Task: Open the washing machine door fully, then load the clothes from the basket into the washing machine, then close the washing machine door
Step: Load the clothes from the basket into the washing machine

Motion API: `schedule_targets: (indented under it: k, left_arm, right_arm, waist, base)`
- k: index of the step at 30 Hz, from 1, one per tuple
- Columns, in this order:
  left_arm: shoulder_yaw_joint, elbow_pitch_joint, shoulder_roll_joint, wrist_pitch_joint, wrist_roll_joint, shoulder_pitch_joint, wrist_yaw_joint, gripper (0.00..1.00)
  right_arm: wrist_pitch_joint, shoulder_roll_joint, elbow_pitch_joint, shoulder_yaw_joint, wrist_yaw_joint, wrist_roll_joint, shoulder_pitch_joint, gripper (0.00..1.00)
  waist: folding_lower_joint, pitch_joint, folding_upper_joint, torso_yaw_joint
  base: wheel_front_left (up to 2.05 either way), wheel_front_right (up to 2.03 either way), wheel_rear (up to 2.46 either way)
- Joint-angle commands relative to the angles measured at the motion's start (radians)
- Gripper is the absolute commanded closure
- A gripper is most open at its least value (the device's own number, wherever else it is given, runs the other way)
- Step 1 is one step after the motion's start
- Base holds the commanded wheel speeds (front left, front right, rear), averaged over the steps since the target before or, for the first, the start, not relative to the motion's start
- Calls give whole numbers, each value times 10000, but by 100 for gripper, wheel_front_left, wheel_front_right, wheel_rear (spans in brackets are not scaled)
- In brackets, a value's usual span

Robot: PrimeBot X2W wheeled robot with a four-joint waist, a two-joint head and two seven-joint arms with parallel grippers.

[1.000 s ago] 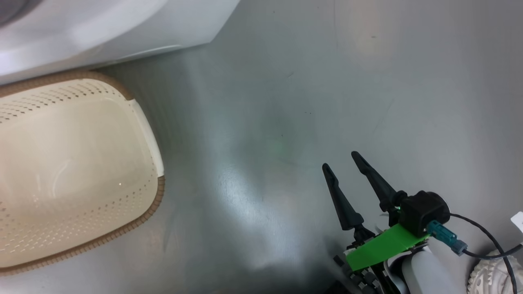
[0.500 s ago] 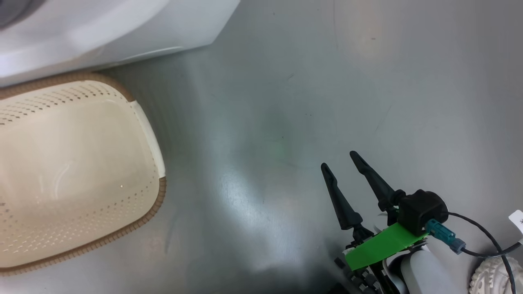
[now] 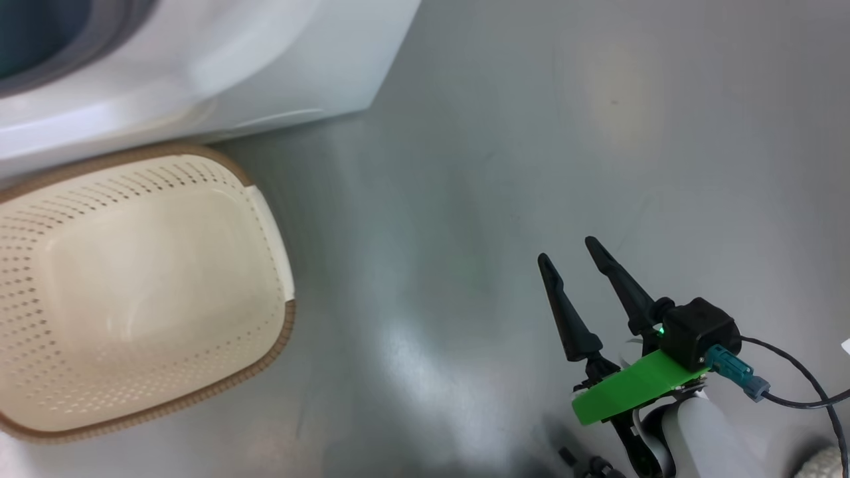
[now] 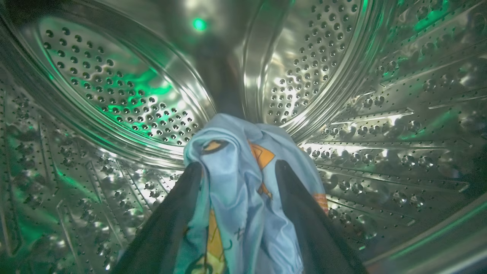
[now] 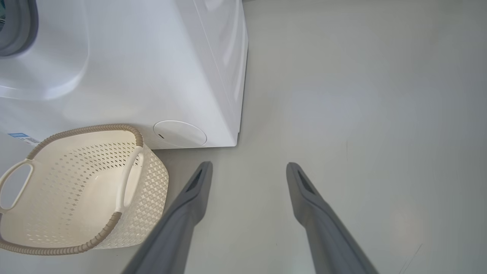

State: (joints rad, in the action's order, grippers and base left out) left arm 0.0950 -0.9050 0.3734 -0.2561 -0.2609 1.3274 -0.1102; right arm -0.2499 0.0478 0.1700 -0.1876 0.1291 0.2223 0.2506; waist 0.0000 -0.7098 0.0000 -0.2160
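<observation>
In the left wrist view my left gripper (image 4: pixel 237 167) reaches into the washing machine's steel perforated drum (image 4: pixel 114 87). Its fingers stand spread, open, with a light blue piece of the clothes (image 4: pixel 232 190), orange-printed, draped loosely between them. The cream basket (image 3: pixel 265 358) sits on the floor against the white washing machine (image 3: pixel 265 60) and holds nothing; the right wrist view also shows the basket (image 5: pixel 83 129) and the machine (image 5: pixel 152 57). My right gripper (image 3: pixel 566 249) hangs open above bare floor, right of the basket, with nothing between the fingers of the right gripper (image 5: pixel 249 164). The washing machine door is out of view.
Grey glossy floor (image 3: pixel 465 166) spreads right of the machine and the basket. A round cover (image 5: pixel 180 134) sits low on the machine's front, near its corner. A blue label (image 5: pixel 17 135) shows behind the basket. A black cable (image 3: pixel 797 398) trails from my right wrist.
The head camera has shifted, so the basket and machine sit further right and lower in its view and more of the machine's opening shows. My right gripper stays open in place.
</observation>
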Motion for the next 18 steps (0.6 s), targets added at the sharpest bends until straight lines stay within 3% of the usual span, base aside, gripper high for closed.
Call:
schedule_targets:
  k: [1,18]
  left_arm:
    - [-142,297,380,-55,-45,-437,43,0]
    - [-909,2023,-345,-56,-417,-3489,-31,0]
  right_arm:
    - [-119,24,-158,-166,16,-87,-156,0]
    - [-119,24,111,146,16,-475,-245,0]
  waist:
    - [0,408,0,276]
    - [0,1922,0,976]
  base:
    - [0,0,0]
    - [0,0,0]
